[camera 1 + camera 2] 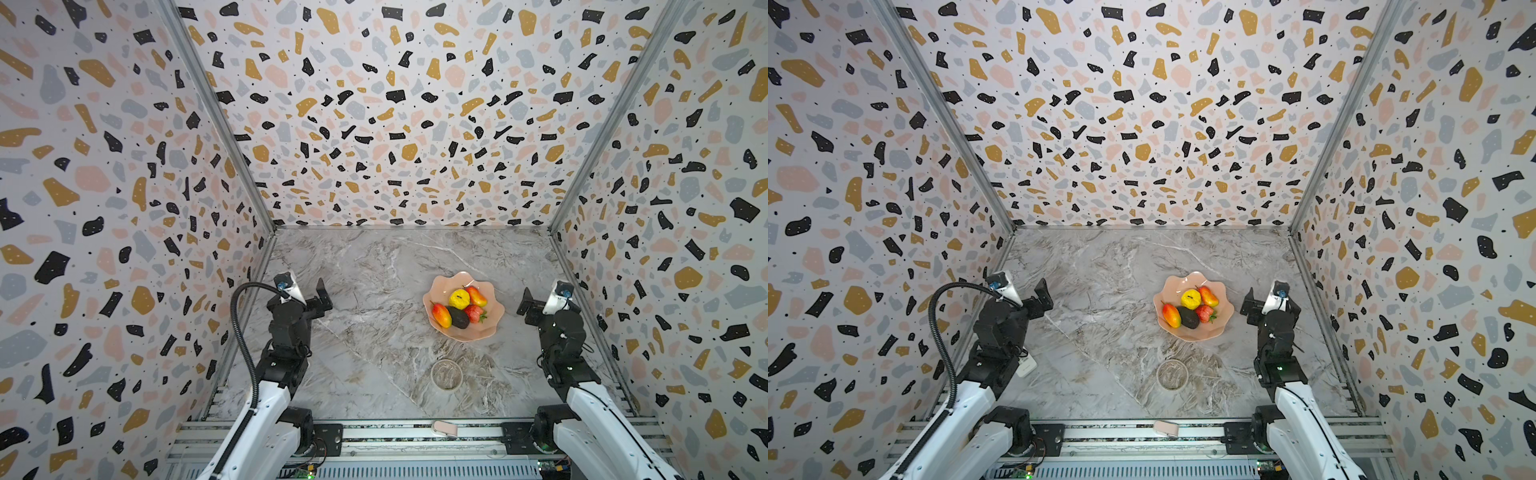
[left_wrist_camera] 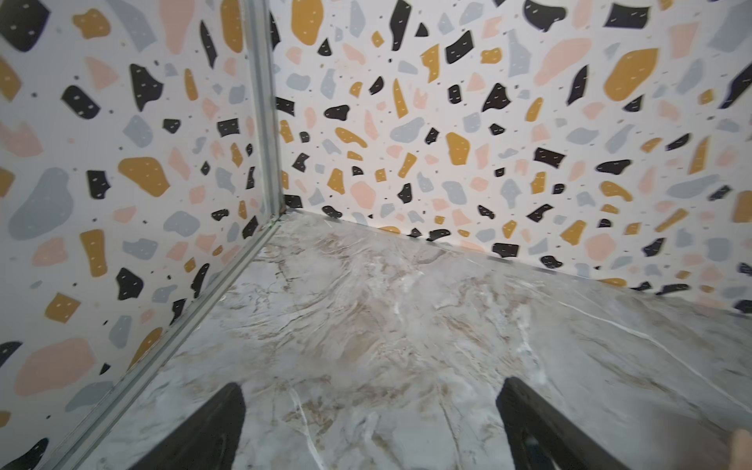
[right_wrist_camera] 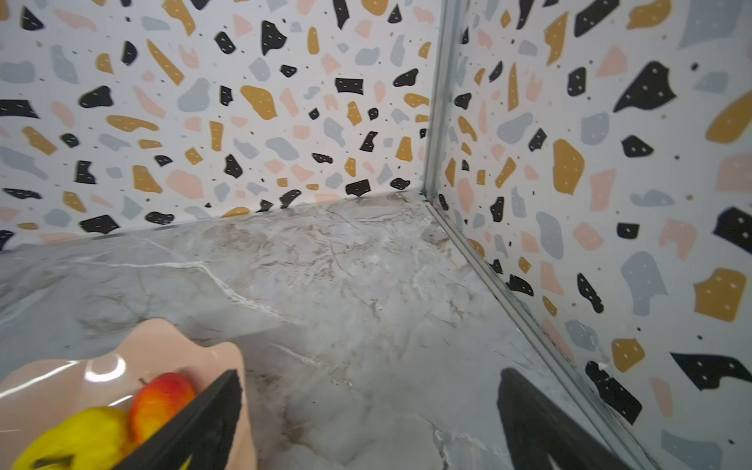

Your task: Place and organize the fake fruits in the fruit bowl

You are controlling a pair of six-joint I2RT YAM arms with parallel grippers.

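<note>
The peach-pink fruit bowl point(image 1: 453, 283) point(image 1: 1179, 284) stands right of centre on the marble table. Inside it lie a bumpy yellow fruit point(image 1: 459, 298), two mangoes point(image 1: 476, 296) point(image 1: 441, 315), a dark avocado point(image 1: 458, 317) and a red strawberry point(image 1: 474, 313). My right gripper point(image 1: 524, 305) point(image 3: 369, 372) hangs open and empty just right of the bowl. In the right wrist view the bowl's rim point(image 3: 49, 386), a mango point(image 3: 160, 396) and the yellow fruit point(image 3: 81, 435) show beside one finger. My left gripper point(image 1: 325, 296) point(image 2: 371, 384) is open and empty over bare table at the left, far from the bowl.
A small clear round dish point(image 1: 446, 375) sits on the table in front of the bowl. A small pink object point(image 1: 444, 428) lies on the front rail. Patterned walls close in the table at the left, back and right.
</note>
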